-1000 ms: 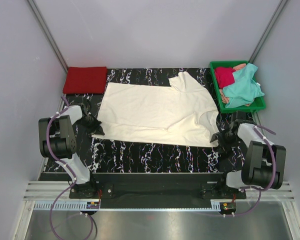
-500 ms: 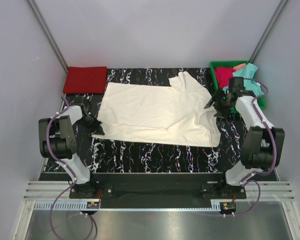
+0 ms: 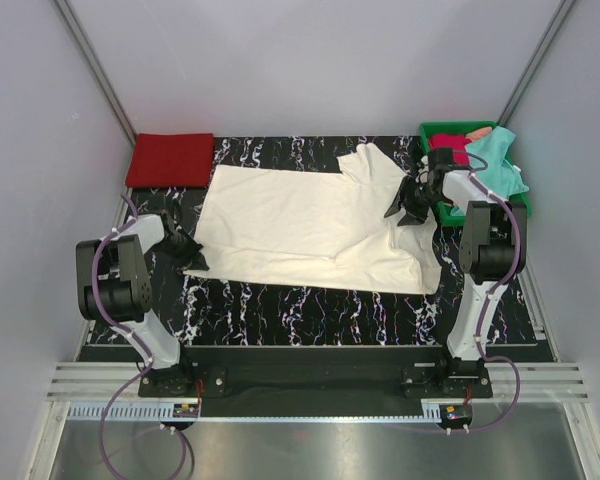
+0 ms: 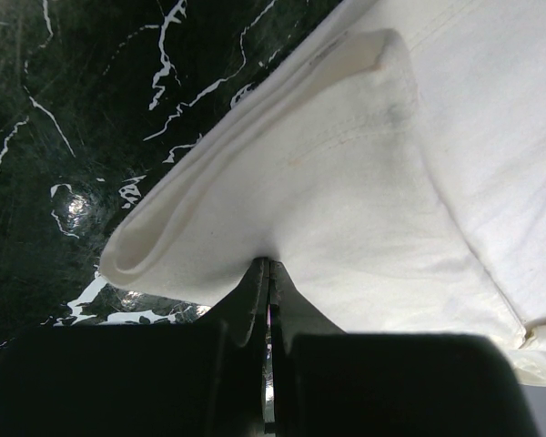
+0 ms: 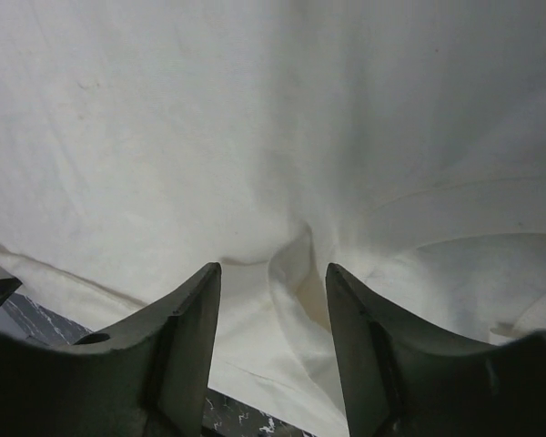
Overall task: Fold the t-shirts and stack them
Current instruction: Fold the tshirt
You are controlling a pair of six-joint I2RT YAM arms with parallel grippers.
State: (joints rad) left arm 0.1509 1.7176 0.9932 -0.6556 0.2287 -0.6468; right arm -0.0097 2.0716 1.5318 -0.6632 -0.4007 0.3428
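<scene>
The large cream-white t-shirt (image 3: 310,225) lies spread flat on the black marbled table. My left gripper (image 3: 190,255) is shut on its near left corner, and the doubled hem (image 4: 346,182) bunches at the fingertips (image 4: 269,264). My right gripper (image 3: 405,205) is open over the shirt's far right part, beside the tray. Its fingers straddle a raised ridge of cream cloth (image 5: 296,273) without pinching it. A red t-shirt (image 3: 170,160) lies folded at the far left corner. A teal t-shirt (image 3: 495,170) and a crimson one (image 3: 450,150) lie crumpled in the tray.
The green plastic tray (image 3: 480,218) stands at the far right, close to my right arm. A strip of bare marbled table (image 3: 310,305) runs between the shirt's near hem and the arm bases. Grey walls close in both sides.
My right arm has swung from the shirt's near right corner up to its far right part, beside the tray. The left gripper and the shirts have not moved.
</scene>
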